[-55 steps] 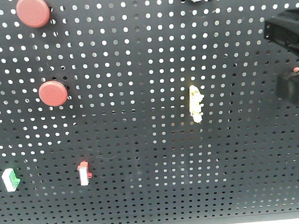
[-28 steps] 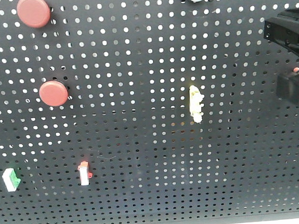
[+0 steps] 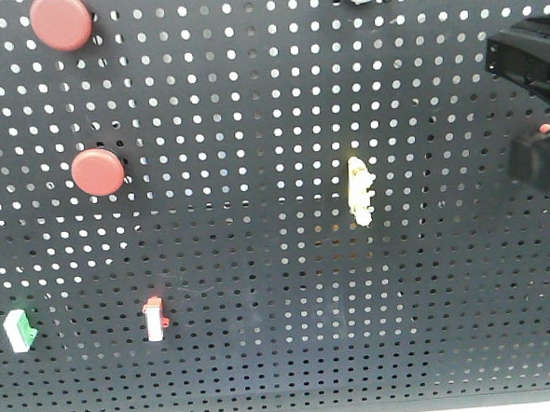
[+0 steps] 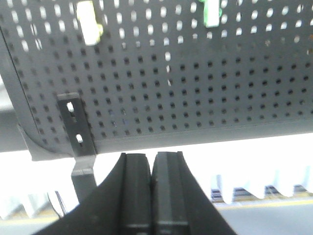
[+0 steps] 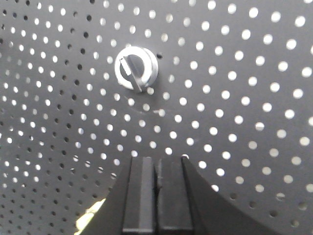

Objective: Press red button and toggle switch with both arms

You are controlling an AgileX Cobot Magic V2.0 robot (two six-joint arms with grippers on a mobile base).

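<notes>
A dark perforated panel (image 3: pixel 278 262) stands upright and carries every control. Two red buttons sit toward its left edge: one (image 3: pixel 61 20) at the top left corner, another (image 3: pixel 98 172) below it at mid height. A red-tipped toggle switch (image 3: pixel 155 319) and a green-tipped one (image 3: pixel 18 331) sit near the bottom left; a yellow switch (image 3: pixel 360 190) is near the centre. The left hand (image 4: pixel 152 196) has its fingers pressed together, holding nothing, and hangs below the panel's bottom edge, well apart from the buttons. The right hand (image 5: pixel 156 196) is likewise closed and empty, pointing just under a silver rotary knob (image 5: pixel 136 68) by the top edge. The risk looks like a wrong target: the right hand is lined up nearer the knob than any switch, and two similar buttons invite confusion. A metal bracket (image 4: pixel 76 127) at the lower corner could catch the left hand as it rises.
</notes>
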